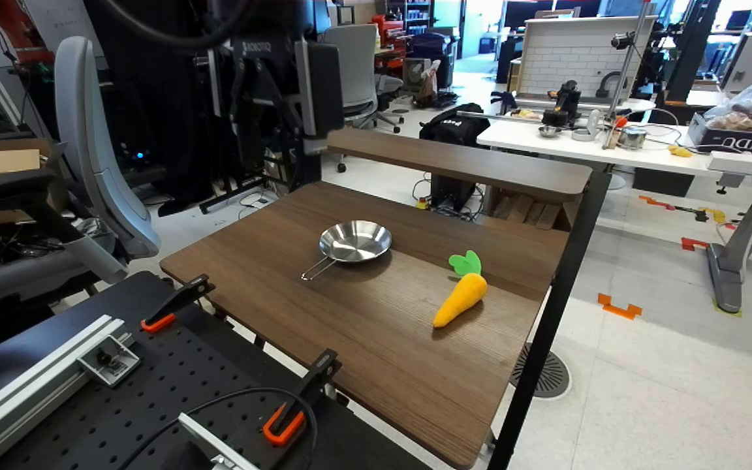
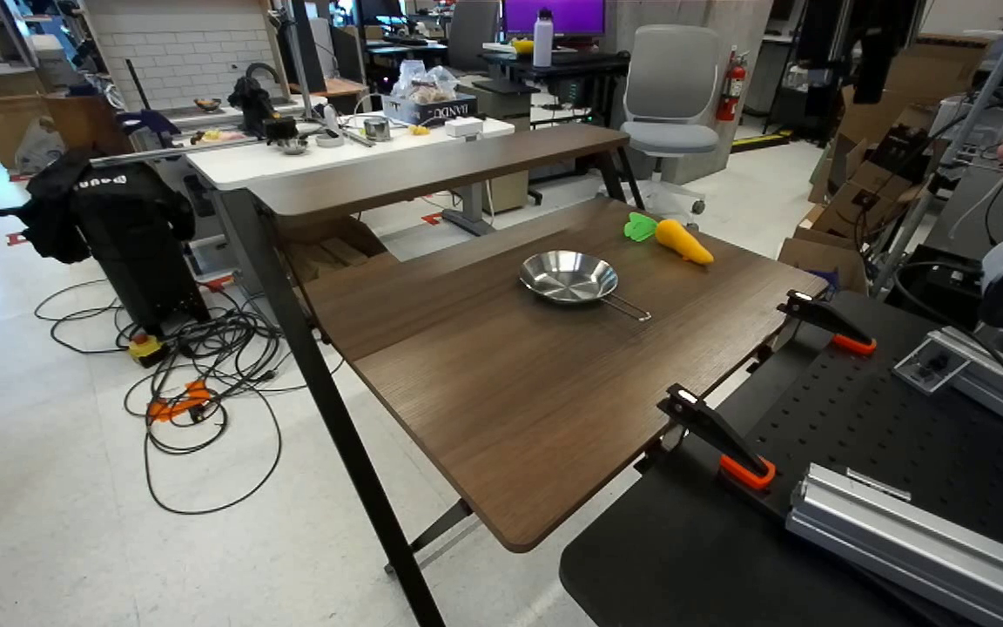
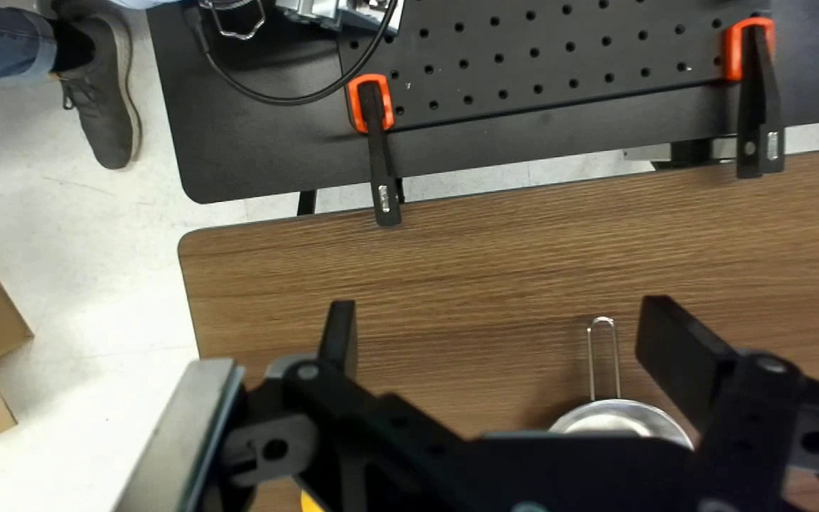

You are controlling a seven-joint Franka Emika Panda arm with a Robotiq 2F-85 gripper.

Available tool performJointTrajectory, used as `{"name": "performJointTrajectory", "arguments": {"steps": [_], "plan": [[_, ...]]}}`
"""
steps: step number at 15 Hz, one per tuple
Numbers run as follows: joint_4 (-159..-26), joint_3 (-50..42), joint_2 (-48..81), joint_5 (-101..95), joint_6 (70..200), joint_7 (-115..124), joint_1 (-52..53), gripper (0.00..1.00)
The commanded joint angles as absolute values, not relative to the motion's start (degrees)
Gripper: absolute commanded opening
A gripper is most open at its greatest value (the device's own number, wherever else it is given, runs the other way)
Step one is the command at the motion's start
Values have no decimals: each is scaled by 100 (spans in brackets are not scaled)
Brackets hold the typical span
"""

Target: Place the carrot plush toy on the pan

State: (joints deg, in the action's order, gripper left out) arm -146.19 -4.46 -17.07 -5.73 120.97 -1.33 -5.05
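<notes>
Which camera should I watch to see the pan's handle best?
The wrist view: the handle shows largest there, its whole loop clear from above, though the gripper hides part of the pan. Both exterior views show the whole handle too, but smaller and at a slant.

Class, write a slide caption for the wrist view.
Open fingers over the brown tabletop; the silver pan and carrot toy show only in part.

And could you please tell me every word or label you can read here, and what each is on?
"ROBOTIQ", on the pincer.
"BANDU", last letter uncertain, on the dark box.
Too blurred to read: white lettering on the black bag.
Too small to read: labels on the clamps and fire extinguisher.
</notes>
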Motion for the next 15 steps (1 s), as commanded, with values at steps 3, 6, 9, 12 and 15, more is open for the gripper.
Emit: {"name": "performJointTrajectory", "arguments": {"steps": [3,6,9,12,15], "plan": [[-14132,-722,-540,-813,12857,-425,-738,100],[-13729,-802,79,-827,13141,-515,-802,100],[-13232,-844,705,-805,13358,-592,-832,100],[-12748,-872,1261,-803,13445,-598,-869,100],[-12288,-881,1793,-782,13493,-618,-911,100]]}}
